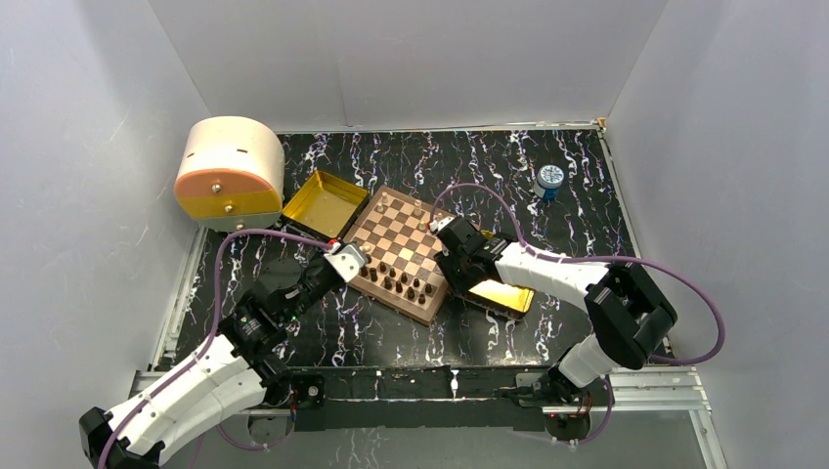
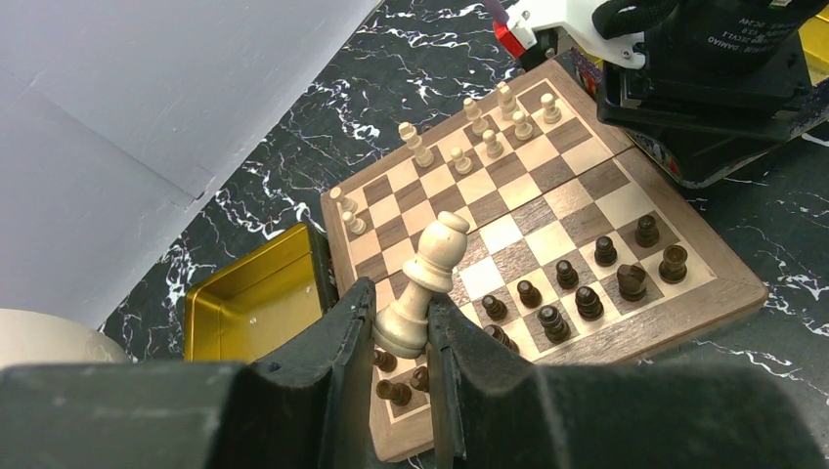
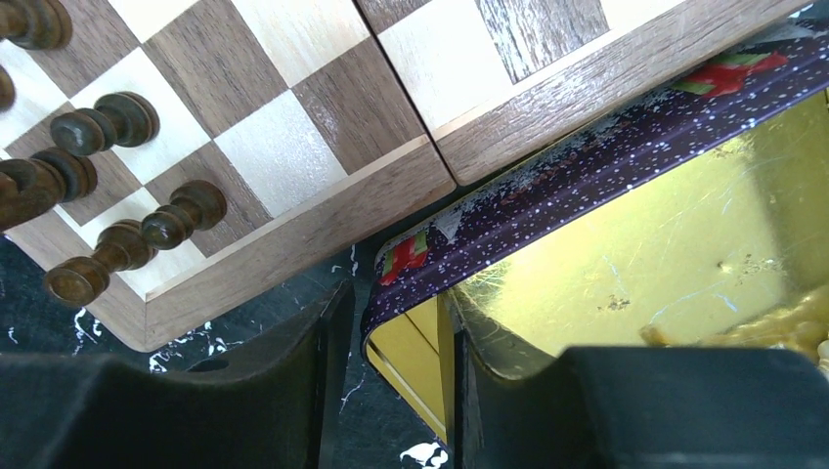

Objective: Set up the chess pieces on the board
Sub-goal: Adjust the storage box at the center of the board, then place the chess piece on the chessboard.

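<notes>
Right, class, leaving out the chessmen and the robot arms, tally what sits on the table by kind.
Chessboard: 1
Gold trays: 2
Cream and orange domed box: 1
Small blue round container: 1
Total: 5

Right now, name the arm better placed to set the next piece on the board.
Left. The left gripper is shut on a light tan piece above the board; the right gripper stands open astride the rim of the gold tray, holding nothing.
</notes>
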Tool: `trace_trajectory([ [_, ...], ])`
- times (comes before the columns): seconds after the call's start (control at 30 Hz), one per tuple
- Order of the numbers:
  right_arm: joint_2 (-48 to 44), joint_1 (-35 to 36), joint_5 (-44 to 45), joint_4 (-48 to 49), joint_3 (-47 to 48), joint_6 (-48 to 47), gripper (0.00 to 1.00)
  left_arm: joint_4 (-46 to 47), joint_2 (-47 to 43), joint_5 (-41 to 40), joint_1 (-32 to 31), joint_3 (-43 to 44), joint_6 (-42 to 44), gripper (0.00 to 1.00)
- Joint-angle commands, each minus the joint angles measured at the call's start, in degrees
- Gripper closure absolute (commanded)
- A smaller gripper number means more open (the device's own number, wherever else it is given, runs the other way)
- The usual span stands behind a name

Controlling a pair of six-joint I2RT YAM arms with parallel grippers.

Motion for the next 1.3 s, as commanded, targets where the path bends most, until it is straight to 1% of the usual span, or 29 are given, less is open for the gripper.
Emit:
trace_trajectory([
  [0.0,-1.1,0.2,0.0,-0.6,3.6,1.3,0.54,0.7,0.0,0.4,0.2,0.4,-0.6,0.98],
  [0.13,-4.0,0.1,-0.3,-3.1,5.2,1.7,0.51,2.1,0.4,1.5,0.2,0.4,-4.8,0.98],
  [0.23,-6.6,0.1,-0.3,-4.7,6.3,2.5,0.48,3.3,1.0,2.5,0.2,0.7,-10.4,0.98],
  [0.4,-9.7,0.1,-1.0,-8.1,10.4,5.3,0.48,3.8,1.4,2.6,0.2,1.7,-20.7,1.0],
  [0.47,-10.9,0.1,-3.2,-7.5,11.9,6.8,0.48,5.3,1.5,4.4,0.1,1.5,-24.5,1.0],
  [0.57,-12.1,0.0,-9.5,-5.8,14.7,9.1,0.49,7.3,2.3,5.6,0.2,1.5,-29.0,1.0],
  [0.7,-15.1,0.1,-17.8,-0.7,15.9,10.6,0.5,8.6,4.0,7.7,0.2,1.9,-31.4,1.0],
  [0.8,-18.7,0.0,-20.2,4.6,14.8,13.5,0.49,9.3,4.8,9.0,0.2,2.0,-32.9,1.0],
  [0.97,-21.7,0.1,-26.6,11.9,13.1,18.5,0.39,10.3,6.0,10.9,0.2,2.1,-35.0,1.0],
  [1.07,-21.2,0.1,-30.5,15.1,12.4,20.8,0.37,11.7,6.4,12.3,0.2,1.8,-35.4,0.99],
  [1.13,-19.9,0.0,-32.8,16.3,12.3,22.1,0.4,11.4,7.2,12.9,0.2,2.0,-35.3,0.98],
  [1.2,-18.2,0.1,-34.7,16.4,12.9,22.9,0.46,10.7,8.2,13.8,0.2,2.6,-34.7,0.98],
  [1.27,-16.8,0.2,-35.9,16.4,13.4,23.5,0.49,10.6,8.9,14.3,0.2,3.0,-34.7,0.98],
])
